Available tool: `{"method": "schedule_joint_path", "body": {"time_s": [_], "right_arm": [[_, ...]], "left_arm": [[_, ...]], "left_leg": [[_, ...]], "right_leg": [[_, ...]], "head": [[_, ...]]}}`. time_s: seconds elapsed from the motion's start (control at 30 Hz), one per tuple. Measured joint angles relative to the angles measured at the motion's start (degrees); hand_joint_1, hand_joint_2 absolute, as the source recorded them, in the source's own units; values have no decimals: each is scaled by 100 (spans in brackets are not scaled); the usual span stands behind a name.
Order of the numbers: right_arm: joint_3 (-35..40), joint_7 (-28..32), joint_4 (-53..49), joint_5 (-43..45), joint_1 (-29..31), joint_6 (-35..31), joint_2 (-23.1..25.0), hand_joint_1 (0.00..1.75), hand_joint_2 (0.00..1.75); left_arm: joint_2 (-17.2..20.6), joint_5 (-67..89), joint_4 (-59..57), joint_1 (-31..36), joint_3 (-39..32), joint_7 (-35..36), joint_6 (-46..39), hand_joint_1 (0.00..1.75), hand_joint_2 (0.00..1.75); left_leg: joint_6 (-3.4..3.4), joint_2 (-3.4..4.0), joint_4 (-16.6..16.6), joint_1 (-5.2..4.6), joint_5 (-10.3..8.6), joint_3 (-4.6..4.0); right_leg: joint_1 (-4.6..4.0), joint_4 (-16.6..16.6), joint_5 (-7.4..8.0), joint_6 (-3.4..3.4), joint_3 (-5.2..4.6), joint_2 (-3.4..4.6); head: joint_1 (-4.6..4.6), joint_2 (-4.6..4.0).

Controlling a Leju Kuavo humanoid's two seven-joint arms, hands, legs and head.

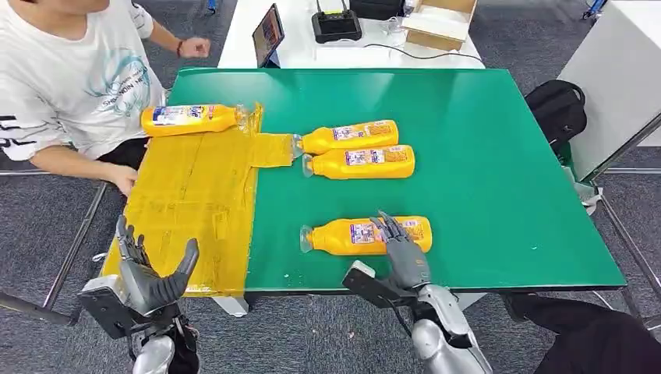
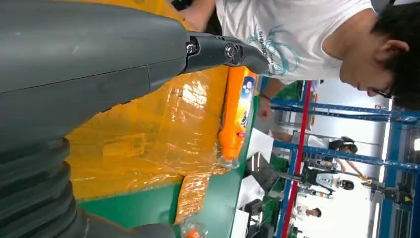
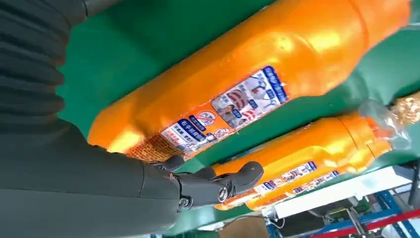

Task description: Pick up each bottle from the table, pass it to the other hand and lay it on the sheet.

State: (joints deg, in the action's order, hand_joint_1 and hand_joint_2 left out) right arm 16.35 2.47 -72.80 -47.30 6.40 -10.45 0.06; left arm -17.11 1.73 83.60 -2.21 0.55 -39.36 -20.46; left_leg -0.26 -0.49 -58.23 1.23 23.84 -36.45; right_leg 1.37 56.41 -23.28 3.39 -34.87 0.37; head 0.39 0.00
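We see a green table [image 1: 483,179] whose left portion is covered by a crinkled yellow sheet [image 1: 191,199]. One orange bottle [image 1: 189,118] lies on its side at the far edge of the sheet, cap pointing right; from the left wrist camera the same bottle [image 2: 236,111] appears lying along the sheet's border. Two further bottles lie side by side on the bare green surface just right of the sheet, the farther one [image 1: 347,136] with its cap touching a flap of the sheet, the nearer one [image 1: 362,162] just beside it. A fourth bottle [image 1: 362,235] lies alone near the front edge of the table, cap to the left. The right hand [image 1: 401,245] rests over the base end of this fourth bottle, fingers spread across its top; in the right wrist camera the fingers [image 3: 218,181] lie close against the bottle [image 3: 237,89] beside its label, and no grasp has closed. The left hand [image 1: 152,273] hovers at the front edge of the sheet, fingers apart and upturned, holding nothing. A person in a white shirt [image 1: 74,74] sits at the far left corner, with one hand [image 1: 123,178] resting by the sheet's edge.
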Motion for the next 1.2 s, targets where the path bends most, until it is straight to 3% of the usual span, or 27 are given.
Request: {"method": "schedule_joint_path", "body": {"time_s": [1.2], "right_arm": [[188, -225, 1060, -118, 932, 394, -332, 0, 175]], "left_arm": [[0, -2, -398, 142, 0, 98, 170, 0, 175]], "left_leg": [[2, 0, -1, 0, -3, 3]], "right_leg": [[0, 0, 2, 1, 4, 0]], "head": [[0, 0]]}}
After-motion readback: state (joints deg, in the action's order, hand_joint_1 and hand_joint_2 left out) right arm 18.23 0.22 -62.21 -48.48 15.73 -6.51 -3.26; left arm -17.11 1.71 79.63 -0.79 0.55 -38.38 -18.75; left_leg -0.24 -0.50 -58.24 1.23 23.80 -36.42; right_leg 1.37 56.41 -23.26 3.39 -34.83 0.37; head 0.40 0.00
